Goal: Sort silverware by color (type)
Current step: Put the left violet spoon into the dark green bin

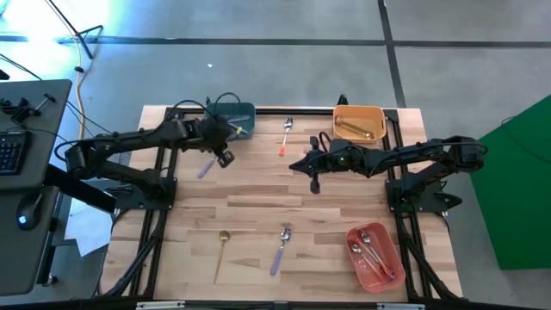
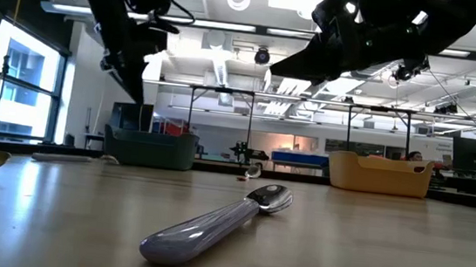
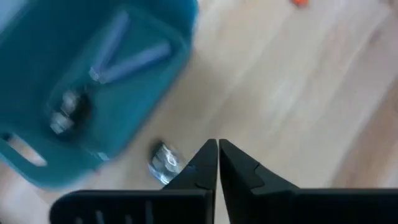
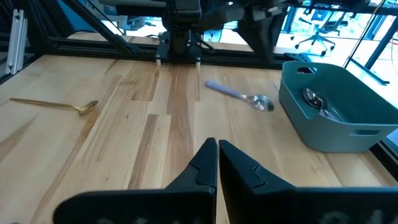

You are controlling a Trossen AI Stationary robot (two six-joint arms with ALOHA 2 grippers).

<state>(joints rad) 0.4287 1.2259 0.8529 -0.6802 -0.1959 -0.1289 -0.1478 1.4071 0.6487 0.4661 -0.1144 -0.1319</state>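
Surface: wooden table point(image 1: 258, 198).
Far edge: teal bin point(image 1: 237, 116), orange bin point(image 1: 359, 123).
By teal bin: lavender spoon point(image 1: 205, 167).
Between bins: red-handled spoon point(image 1: 285, 135).
Near edge: gold spoon point(image 1: 220, 255), lavender spoon point(image 1: 279, 251), pink bin point(image 1: 374, 257).

I see lots of bare table point(image 1: 258, 194) in the middle of the frame. The teal bin point(image 1: 237, 116) and orange bin point(image 1: 359, 123) block the top edge.

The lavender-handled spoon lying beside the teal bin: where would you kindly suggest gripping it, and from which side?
Grip the lavender-handled silver spoon mid-handle, coming straight down from above, fingers straddling the handle's width. It lies flat on the wooden table, bowl toward the teal plastic bin; the left end effector, shut, is probably nearest.
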